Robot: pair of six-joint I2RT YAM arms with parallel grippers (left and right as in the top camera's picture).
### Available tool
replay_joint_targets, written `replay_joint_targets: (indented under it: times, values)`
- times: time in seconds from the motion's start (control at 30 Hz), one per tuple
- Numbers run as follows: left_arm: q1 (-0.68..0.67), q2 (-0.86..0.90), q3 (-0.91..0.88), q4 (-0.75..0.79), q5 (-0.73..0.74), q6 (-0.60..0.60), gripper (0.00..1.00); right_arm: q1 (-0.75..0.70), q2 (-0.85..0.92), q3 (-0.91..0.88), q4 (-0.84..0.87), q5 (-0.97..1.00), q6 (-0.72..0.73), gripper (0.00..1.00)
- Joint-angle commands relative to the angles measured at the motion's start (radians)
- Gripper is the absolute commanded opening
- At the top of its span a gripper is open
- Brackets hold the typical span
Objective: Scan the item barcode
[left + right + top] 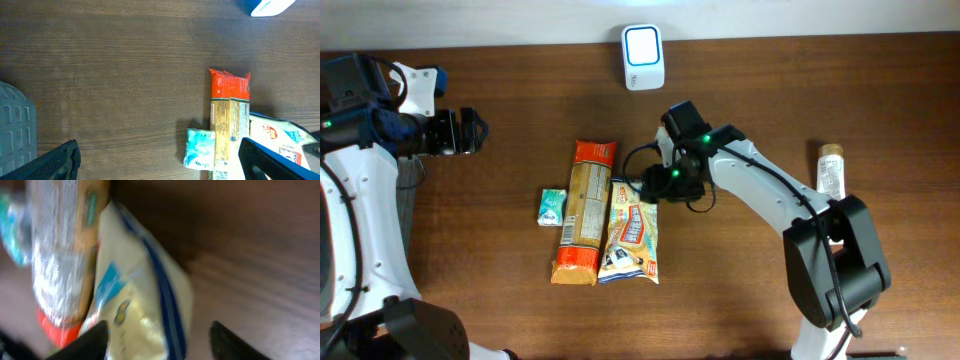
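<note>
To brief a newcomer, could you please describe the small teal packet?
Three packages lie side by side on the wooden table. The teal packet is leftmost in the overhead view, beside the long orange-ended pack. It is the smallest.

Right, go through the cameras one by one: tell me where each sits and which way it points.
Overhead: fixed above the table, looking straight down; both arms, the left pincer and the right pincer show.
Left wrist: on the left arm, looking down across the wood toward the long packet; its two open fingers frame the bottom.
Right wrist: close over the white-blue snack bag; its own fingers show at the bottom edge.
Shared: both wrist views show the long packet beside the snack bag.
</note>
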Motion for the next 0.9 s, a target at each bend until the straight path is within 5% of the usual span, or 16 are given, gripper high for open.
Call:
replay_joint_targets:
  times: [0.0, 0.13, 0.2, 0.3, 0.43, 0.63, 0.87]
  values:
    - [0.001, -0.004, 0.006, -0.002, 0.011, 0.019, 0.99, 0.001, 0.015, -0.005, 0.028, 0.066, 0.032, 0.5]
    - [0.001, -0.004, 0.006, -0.002, 0.011, 0.019, 0.99, 0.0, 0.069, -0.005, 0.055, 0.0, 0.028, 0.27]
    - [0.001, -0.004, 0.006, -0.002, 0.011, 0.019, 0.99, -0.002, 0.068, -0.004, 0.063, -0.018, 0.001, 0.04]
    - [0.001, -0.004, 0.006, -0.002, 0.011, 0.019, 0.99, -0.022, 0.047, 0.067, -0.003, -0.011, -0.133, 0.04]
    - [0.001, -0.004, 0.006, -0.002, 0.011, 0.019, 0.99, -0.033, -0.023, 0.352, -0.298, 0.169, -0.3, 0.04]
    - [0.001, -0.004, 0.006, -0.002, 0.011, 0.019, 0.99, -0.003, -0.024, 0.526, -0.692, 1.08, -0.127, 0.04]
    - [0.001, -0.004, 0.006, -0.002, 0.011, 0.019, 0.99, 0.089, 0.149, 0.526, -0.688, 0.966, -0.106, 0.04]
